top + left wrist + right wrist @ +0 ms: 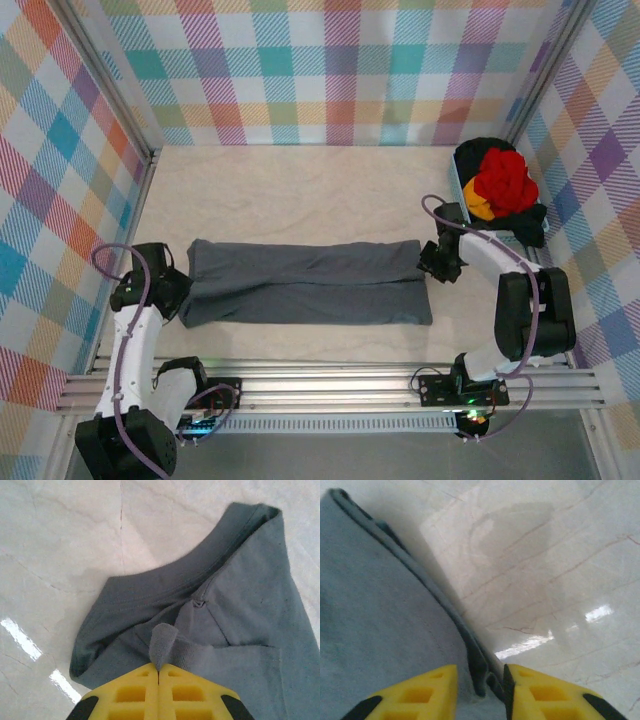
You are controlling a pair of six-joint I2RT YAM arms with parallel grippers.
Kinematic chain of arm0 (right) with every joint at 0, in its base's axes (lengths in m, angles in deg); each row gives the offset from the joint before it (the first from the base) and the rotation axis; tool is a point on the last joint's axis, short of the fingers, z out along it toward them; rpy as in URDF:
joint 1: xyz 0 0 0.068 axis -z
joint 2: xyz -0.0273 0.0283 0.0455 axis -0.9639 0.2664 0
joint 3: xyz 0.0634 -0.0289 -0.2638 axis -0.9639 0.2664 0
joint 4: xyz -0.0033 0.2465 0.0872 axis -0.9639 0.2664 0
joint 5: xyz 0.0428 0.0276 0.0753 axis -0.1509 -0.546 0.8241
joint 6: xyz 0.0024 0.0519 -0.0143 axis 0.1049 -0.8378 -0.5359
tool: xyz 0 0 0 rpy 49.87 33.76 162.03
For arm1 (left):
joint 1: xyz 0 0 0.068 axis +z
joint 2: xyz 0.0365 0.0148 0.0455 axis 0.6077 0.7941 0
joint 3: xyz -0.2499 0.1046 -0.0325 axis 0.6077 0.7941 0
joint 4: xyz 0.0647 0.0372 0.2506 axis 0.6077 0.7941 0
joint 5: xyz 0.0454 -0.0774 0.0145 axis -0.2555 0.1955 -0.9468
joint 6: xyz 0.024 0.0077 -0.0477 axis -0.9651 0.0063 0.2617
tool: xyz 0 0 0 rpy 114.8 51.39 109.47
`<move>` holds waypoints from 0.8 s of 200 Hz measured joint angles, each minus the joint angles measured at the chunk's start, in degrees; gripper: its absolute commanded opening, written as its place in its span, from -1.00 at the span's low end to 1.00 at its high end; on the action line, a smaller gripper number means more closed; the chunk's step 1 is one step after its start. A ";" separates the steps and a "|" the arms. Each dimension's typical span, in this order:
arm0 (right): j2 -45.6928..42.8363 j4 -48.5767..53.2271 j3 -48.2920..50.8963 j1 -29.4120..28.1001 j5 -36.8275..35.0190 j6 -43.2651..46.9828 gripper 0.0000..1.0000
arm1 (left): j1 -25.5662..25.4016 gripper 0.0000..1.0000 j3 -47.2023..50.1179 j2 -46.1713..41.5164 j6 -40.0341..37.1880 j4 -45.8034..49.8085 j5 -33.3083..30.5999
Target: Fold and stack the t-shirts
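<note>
Running along the near edge: a metal rail (330, 385), on the near side of the dark grey t-shirt (310, 283), with both arm bases fixed to it.
Left end of the grey shirt: the left gripper (158, 669) is raised above the table here, its yellow jaws pressed together on a small tuck of grey fabric just beside the curved collar.
Right end of the grey shirt: the right gripper (480, 675) straddles the layered edge; its jaws stand a little apart with the dark hem between them, and I cannot tell whether they are pressing it.
Grey shirt itself: folded into a long band, lying mostly flat on the pale table (300, 190), stretched left to right between the two grippers, with a crease along its length.
Beyond the shirt's right end: a heap of other t-shirts in the far right corner, well apart from the grey one; the red t-shirt (505, 180) is bunched on top, the orange-yellow t-shirt (478, 209) peeks out at its near left, and the black t-shirt (530, 222) lies under and around them.
Behind everything: checked walls (330, 70) in pastel plaid, closing in the table on the far side of the shirt and on both flanks.
</note>
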 measured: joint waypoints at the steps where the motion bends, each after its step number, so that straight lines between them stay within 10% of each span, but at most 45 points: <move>1: -0.07 0.02 0.02 -0.02 0.00 -0.04 -0.30 | 0.00 -1.00 0.07 0.02 0.00 -0.04 0.09; 160: 7.69 -1.31 -3.26 -4.31 0.50 -5.86 -0.63 | -0.02 -1.00 1.92 -1.38 1.70 -0.07 4.13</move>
